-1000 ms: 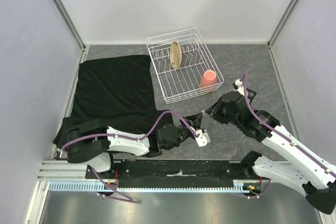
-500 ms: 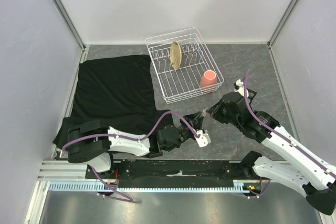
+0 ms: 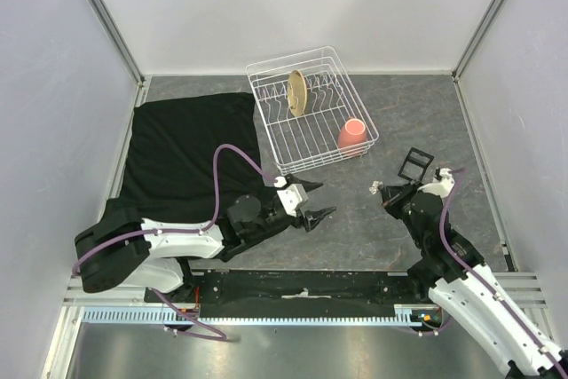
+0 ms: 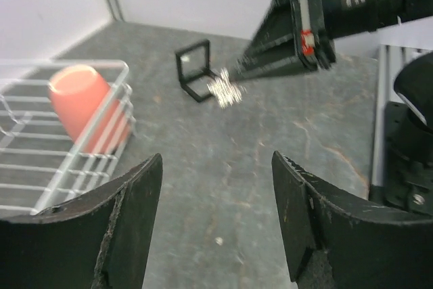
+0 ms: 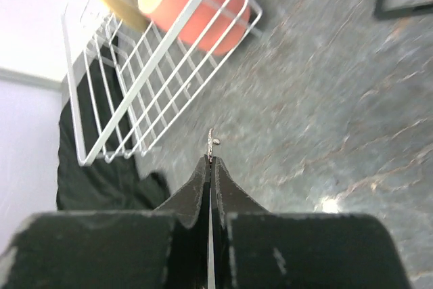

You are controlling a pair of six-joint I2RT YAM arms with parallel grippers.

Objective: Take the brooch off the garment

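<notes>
whitish brooch (image 5: pixel 212 141) clamped in tips of right claw (image 5: pixel 211 162); left claw (image 4: pixel 215 164) wide apart, holding nothing.

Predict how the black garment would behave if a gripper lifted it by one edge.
Probably floppy: the garment lies flat and wrinkled on the table, so it would likely sag and fold. Pushed, it would probably bunch up rather than slide whole, since soft creases already show.
</notes>
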